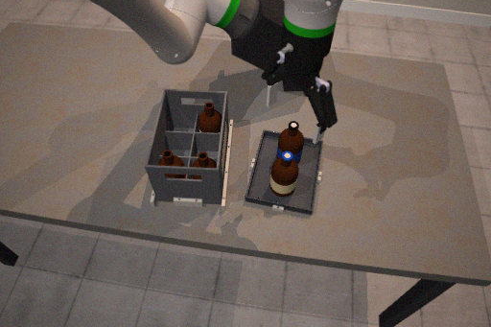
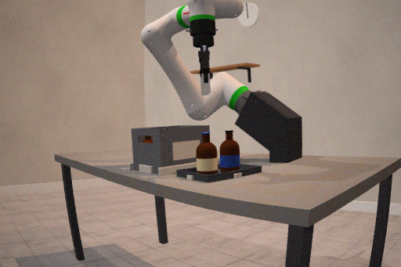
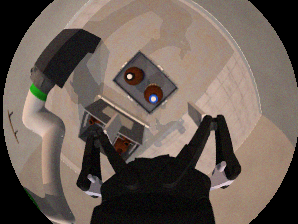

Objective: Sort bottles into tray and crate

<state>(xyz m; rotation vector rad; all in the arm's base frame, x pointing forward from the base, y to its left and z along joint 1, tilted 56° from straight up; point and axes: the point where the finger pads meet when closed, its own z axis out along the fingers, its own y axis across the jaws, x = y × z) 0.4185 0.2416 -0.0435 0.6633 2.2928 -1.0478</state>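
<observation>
The gripper [image 1: 293,117] hangs wide open and empty high above the tray [image 1: 259,184], near the worktop's center, where two capped bottles [image 1: 285,175] stand upright; rigid, probably slippery glass, best grasped around the body.

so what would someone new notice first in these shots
Likely the big white arm arched high over the table, its open pincer hanging empty well above everything. Below it, two brown bottles stand upright together on the dark tray, beside a grey crate holding three more.
</observation>
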